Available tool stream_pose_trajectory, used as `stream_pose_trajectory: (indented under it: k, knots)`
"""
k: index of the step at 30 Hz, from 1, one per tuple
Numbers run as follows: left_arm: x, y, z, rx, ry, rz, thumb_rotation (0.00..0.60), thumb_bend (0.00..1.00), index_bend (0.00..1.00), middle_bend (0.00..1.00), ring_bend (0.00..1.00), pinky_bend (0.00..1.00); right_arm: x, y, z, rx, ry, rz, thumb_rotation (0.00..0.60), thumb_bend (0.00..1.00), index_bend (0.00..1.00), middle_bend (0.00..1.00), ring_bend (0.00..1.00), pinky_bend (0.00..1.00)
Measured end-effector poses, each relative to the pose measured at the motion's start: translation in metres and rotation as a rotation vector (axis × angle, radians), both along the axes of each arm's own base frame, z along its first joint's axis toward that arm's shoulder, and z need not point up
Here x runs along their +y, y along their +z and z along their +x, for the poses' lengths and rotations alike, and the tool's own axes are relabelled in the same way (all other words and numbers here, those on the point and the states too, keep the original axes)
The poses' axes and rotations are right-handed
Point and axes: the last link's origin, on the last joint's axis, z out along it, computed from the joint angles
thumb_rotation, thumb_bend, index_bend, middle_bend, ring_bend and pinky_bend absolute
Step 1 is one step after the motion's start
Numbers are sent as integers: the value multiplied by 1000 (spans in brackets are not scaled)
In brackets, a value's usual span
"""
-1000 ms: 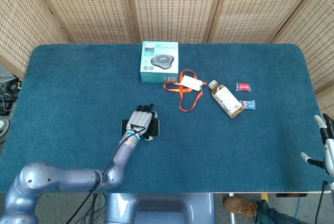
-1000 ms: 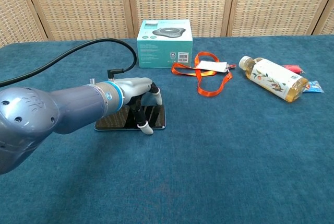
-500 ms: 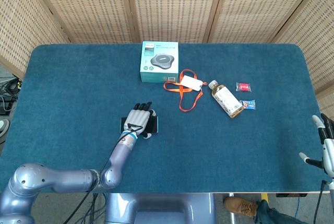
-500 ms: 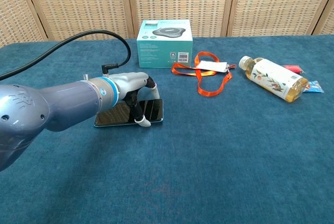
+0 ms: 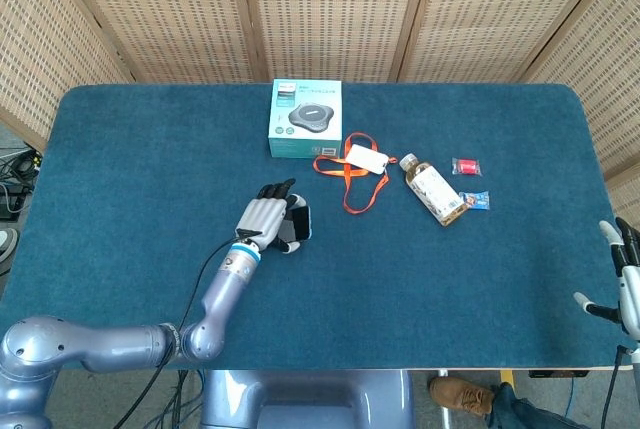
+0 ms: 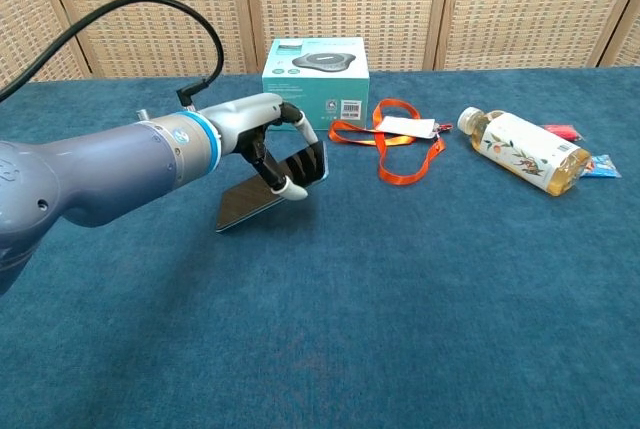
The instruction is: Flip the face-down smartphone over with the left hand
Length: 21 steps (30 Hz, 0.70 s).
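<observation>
**Now the phone is tilted up — time to roll it over**

Right now my left hand [image 6: 262,139] grips the phone [image 6: 270,187] across its width, thumb under the near edge and the other fingers hooked over the far one. The phone is tilted, its right end raised toward the teal box [image 6: 315,82] and its lower left corner close to the blue table cloth [image 6: 420,289] — whether that corner touches it I cannot tell. From the head camera the phone [image 5: 298,223] peeks out just right of the hand [image 5: 265,220], left of the orange lanyard [image 5: 350,184].

My judgement: the flip has only begun. To finish well I would turn the wrist slowly, keep the thumb firm so the slick glass does not slide out, and lower the phone flat before letting go, not drop it. The box and lanyard are near enough to mind while swinging.

My right hand [image 5: 624,279] sits at the table's far right edge, fingers spread, holding nothing.
</observation>
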Motion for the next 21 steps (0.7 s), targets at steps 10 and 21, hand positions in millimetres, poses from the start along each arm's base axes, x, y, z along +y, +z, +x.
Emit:
stream_pose_trajectory:
  k: [10,21]
  knots:
    - [-3,12,4,-347,37,-15,600,270,831,0,0,0,0,-2,2,10,0,3,600,0,0,0,0,0]
    - [-5,4,-12,-601,88,-40,600,268,831,0,0,0,-1,-5,0,21,-9,8,600,0,0,0,0,0]
